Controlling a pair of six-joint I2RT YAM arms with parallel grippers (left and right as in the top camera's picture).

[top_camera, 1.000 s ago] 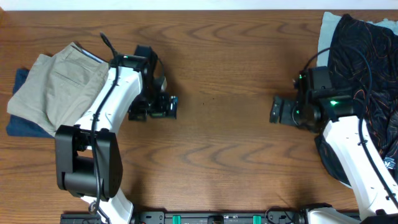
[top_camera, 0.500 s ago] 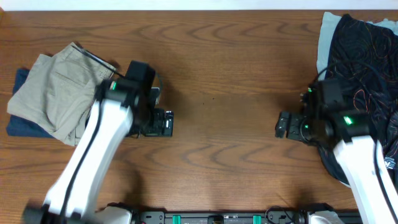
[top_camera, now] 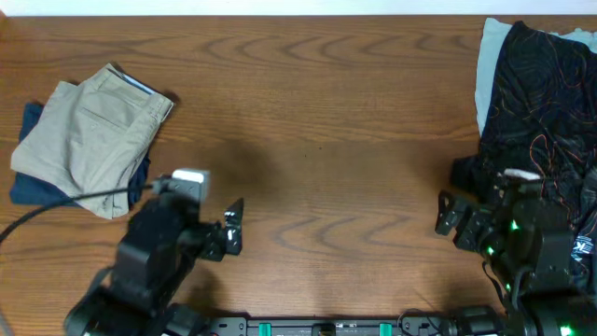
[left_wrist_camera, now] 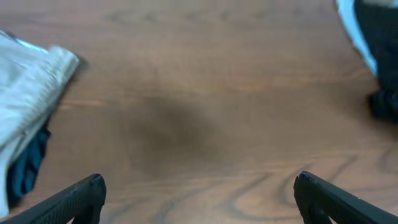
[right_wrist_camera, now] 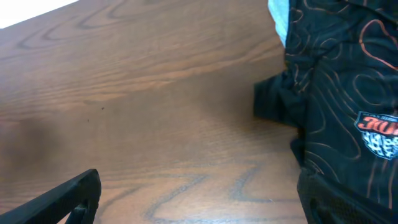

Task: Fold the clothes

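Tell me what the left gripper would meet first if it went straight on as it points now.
Probably only the bare table: the left gripper, open, points between the khaki shorts on its left and the dark garment at far right. Its tilt is unclear.

We've got the khaki shorts [top_camera: 89, 140] folded at the table's [top_camera: 326, 112] left side on a dark blue garment [top_camera: 26, 189]. A black patterned garment [top_camera: 541, 103] is heaped far right. The left gripper [top_camera: 233, 227] and right gripper [top_camera: 446, 215] hover over bare wood near the front edge.

khaki shorts [top_camera: 86, 131], black orange-swirled garment [top_camera: 541, 93]
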